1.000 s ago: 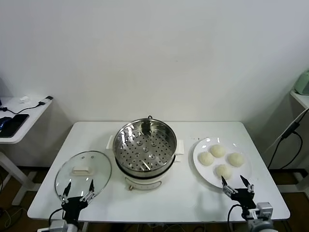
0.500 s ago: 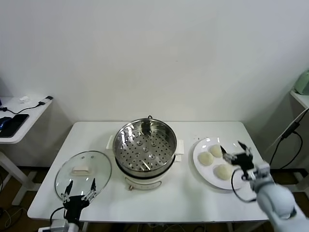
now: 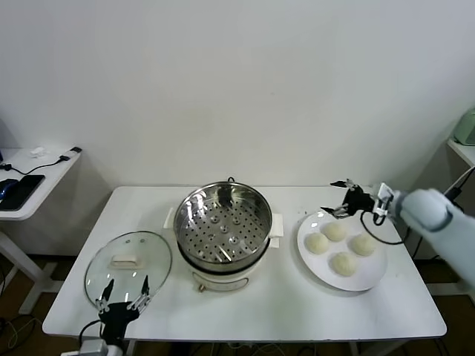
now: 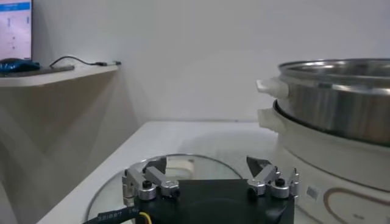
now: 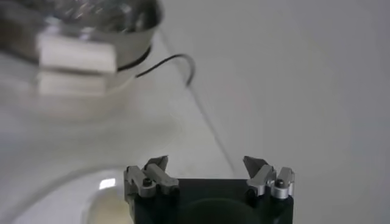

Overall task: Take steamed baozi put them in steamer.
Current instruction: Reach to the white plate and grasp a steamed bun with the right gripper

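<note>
Four baozi [image 3: 335,231] on plate [image 3: 371,278]; steamer [image 3: 223,224] empty.

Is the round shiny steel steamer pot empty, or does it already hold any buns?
Empty. The steamer pot shows only its bare perforated floor; all four cream-white buns sit on the flat white plate.

Cream-white baozi [image 3: 333,231] — white plate [image 3: 373,273]

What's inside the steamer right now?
Nothing: the steamer shows only its bare perforated floor. All four baozi sit on the plate. Whatever lies below the perforated floor is hidden.
</note>
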Controlling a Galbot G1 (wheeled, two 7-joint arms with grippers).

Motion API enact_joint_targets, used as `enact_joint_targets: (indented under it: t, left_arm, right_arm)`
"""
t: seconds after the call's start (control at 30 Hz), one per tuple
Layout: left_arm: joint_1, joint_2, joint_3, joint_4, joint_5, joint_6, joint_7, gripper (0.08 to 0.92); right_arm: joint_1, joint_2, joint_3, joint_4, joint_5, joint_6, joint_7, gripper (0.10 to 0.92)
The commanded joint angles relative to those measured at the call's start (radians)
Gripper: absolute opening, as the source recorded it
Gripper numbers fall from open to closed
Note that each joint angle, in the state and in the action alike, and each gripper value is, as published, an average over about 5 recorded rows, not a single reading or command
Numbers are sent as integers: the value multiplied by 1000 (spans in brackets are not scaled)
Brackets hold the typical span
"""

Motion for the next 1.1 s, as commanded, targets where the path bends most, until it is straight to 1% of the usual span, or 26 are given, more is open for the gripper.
enact_joint_targets:
  t: [0.03, 0.13, 0.27, 0.37, 0.53, 0.7, 0.93, 1.1]
  left_arm:
    - [-4, 1, 1, 12, 2, -3, 1, 823]
    - [-8, 2, 0, 15, 2, -4, 1, 823]
    - [-10, 2, -2, 17, 2, -3, 2, 823]
    - [-9, 0, -2, 21, 2, -5, 2, 823]
    - [-6, -4, -2, 32, 5, -12, 2, 823]
    - [-3, -10, -2, 35, 7, -13, 2, 823]
    - [-3, -18, 2, 37, 20, -14, 3, 823]
    - [2, -19, 8, 39, 33, -21, 2, 823]
  right_arm:
    - [636, 78, -803, -227, -78, 95, -325, 823]
    - [602, 129, -836, -224, -42, 25, -283, 823]
    - [496, 199, -795, -255, 6, -65, -221, 823]
    - [426, 252, -760, -294, 21, -95, -194, 823]
    - [333, 330, -705, -377, 49, -113, -167, 823]
    - [260, 379, -654, -450, 46, -115, -154, 823]
    - [196, 422, -569, -551, -41, -90, -145, 823]
    - [176, 436, -539, -589, -60, -85, -138, 823]
